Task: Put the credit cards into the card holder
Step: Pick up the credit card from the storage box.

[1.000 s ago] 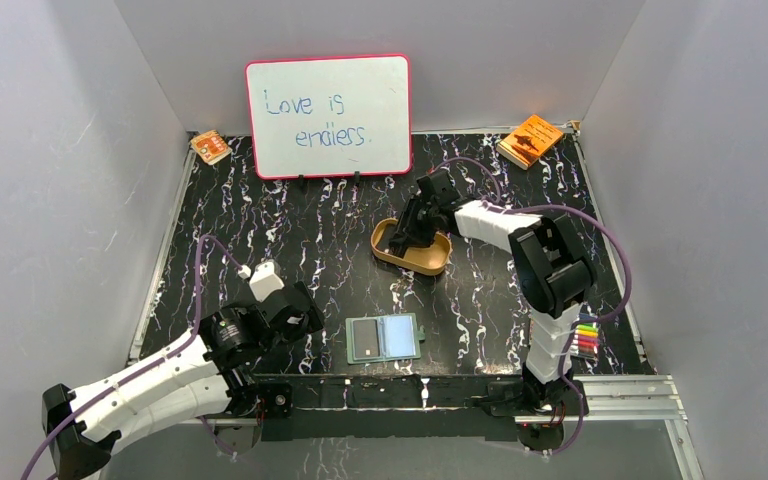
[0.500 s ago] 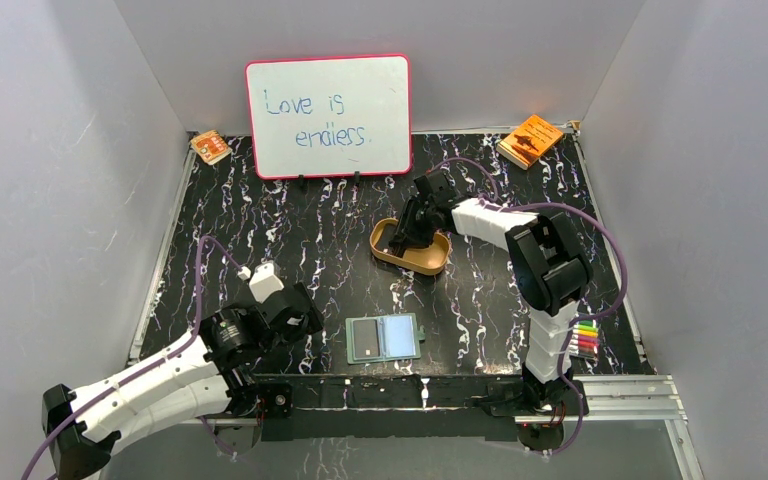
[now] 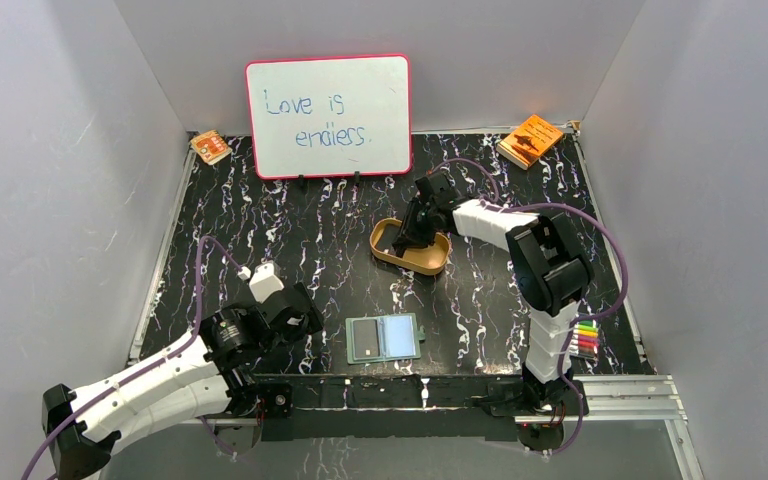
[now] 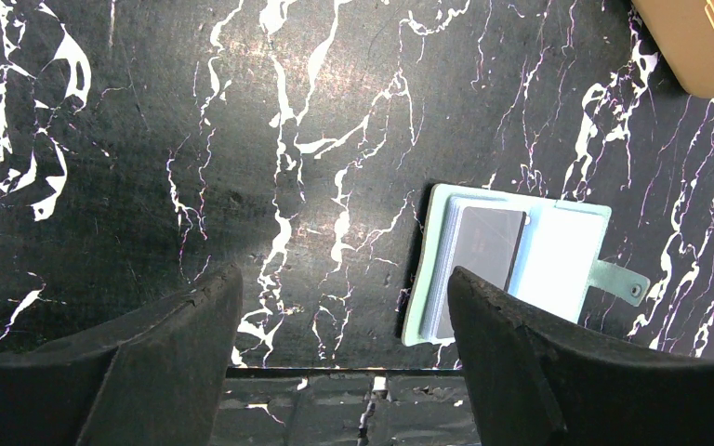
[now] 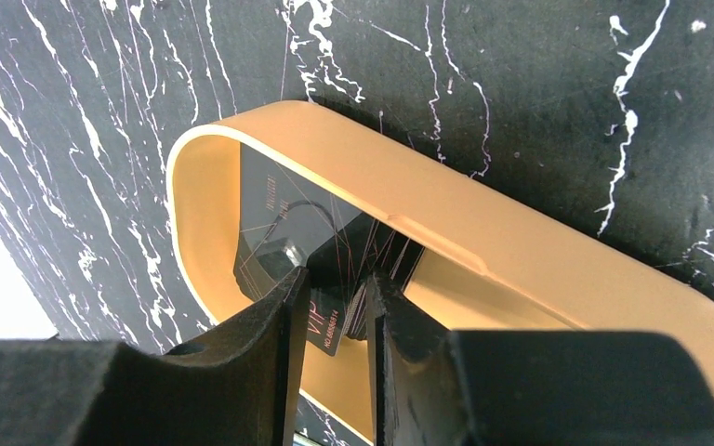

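Over the last second the only movement is at the right gripper (image 5: 335, 279): it has nudged a little farther into the tan tray (image 5: 483, 223) and settled there. The left arm and everything on the bench (image 3: 290, 230) sit just as they did.

The right wrist view shows the right gripper's fingers (image 5: 284, 316) closing on a dark credit card (image 5: 332, 327) (the one lettered "VIP"). That card lies directly between and under the fingertips on the tray floor. A second dark card (image 5: 270, 200) leans just beyond the tips against the tray's far wall.

The left gripper (image 4: 344, 372) hangs released, jaws wide, above bare bench. The card holder (image 4: 558, 269) lies open just ahead of it and off to its right, not touched. One dark card (image 4: 488, 246) already sits in the holder's left pocket.

I read this as the pick step closing: the approach looks finished and the lift comes next. The risk is the thin card sliding off the pads, or the second card dragging along. The carry then runs from the tray back to the holder, well behind the right gripper.
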